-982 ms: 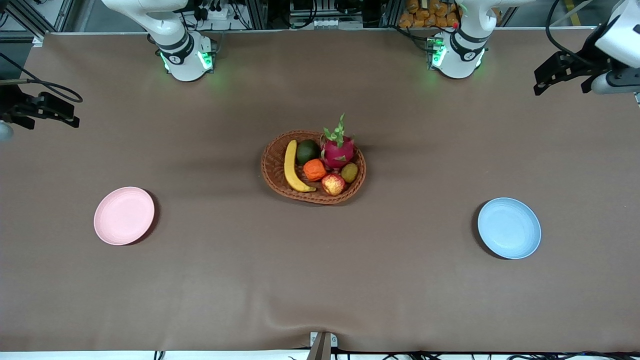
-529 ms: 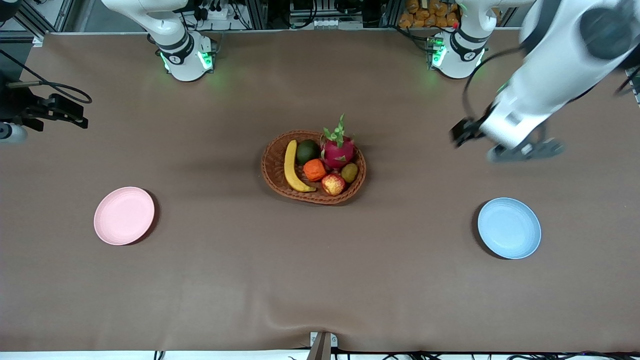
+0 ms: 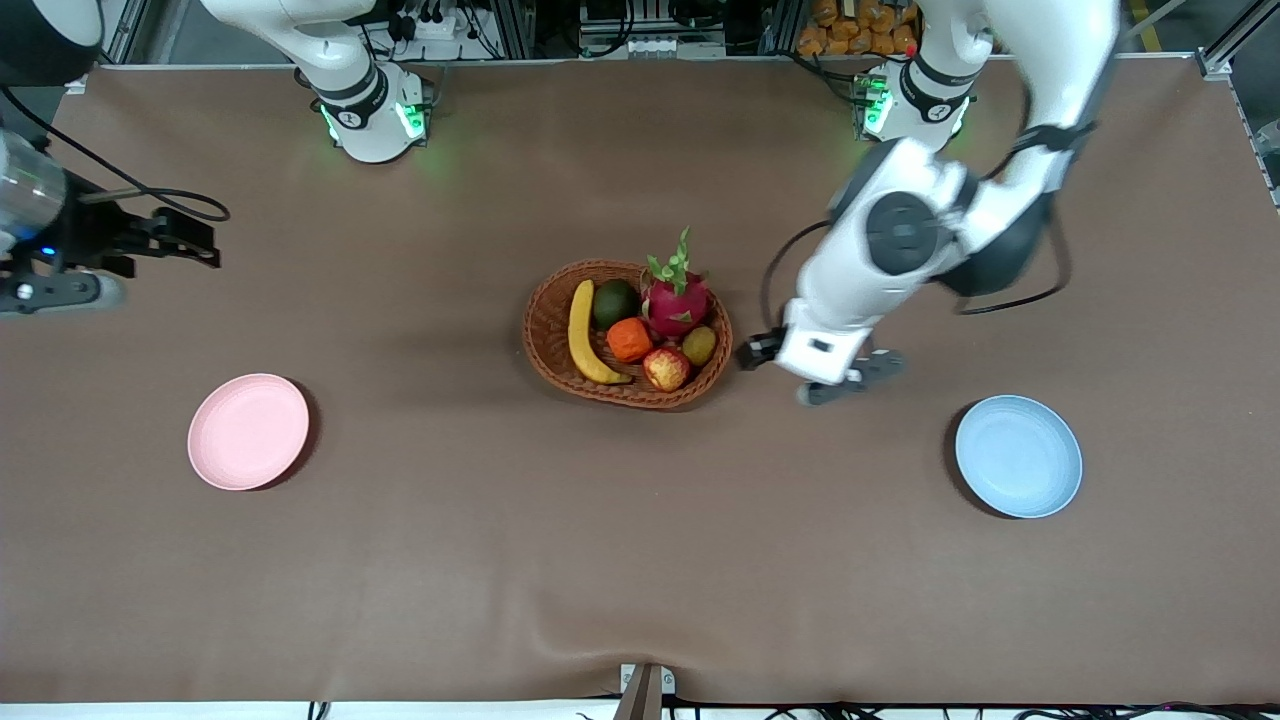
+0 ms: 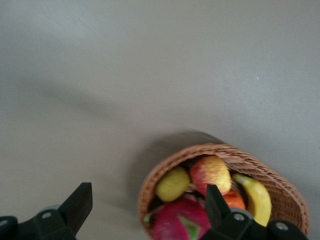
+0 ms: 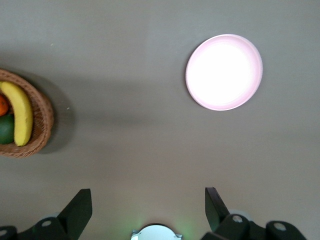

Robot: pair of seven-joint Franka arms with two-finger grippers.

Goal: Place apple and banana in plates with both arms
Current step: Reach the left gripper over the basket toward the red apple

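Observation:
The yellow banana (image 3: 585, 335) and the small red apple (image 3: 666, 368) lie in a wicker basket (image 3: 545, 345) mid-table. The pink plate (image 3: 248, 431) sits toward the right arm's end and the blue plate (image 3: 1018, 456) toward the left arm's end; both are bare. My left gripper (image 3: 815, 380) hangs over the table beside the basket; in the left wrist view it (image 4: 148, 205) is open and empty, with the apple (image 4: 211, 174) and banana (image 4: 255, 197) below. My right gripper (image 3: 190, 240) is open and empty over the table at the right arm's end. The right wrist view shows that gripper (image 5: 148, 207), the pink plate (image 5: 224, 71) and the banana (image 5: 19, 112).
The basket also holds a pink dragon fruit (image 3: 675, 300), an orange fruit (image 3: 629, 340), a dark green avocado (image 3: 614, 302) and a kiwi (image 3: 699, 345). Brown cloth covers the table. A small bracket (image 3: 645, 685) sits at the edge nearest the front camera.
My left arm has swung from the table's end to beside the basket. My right gripper has shifted slightly toward the middle. Fruit and plates have not moved.

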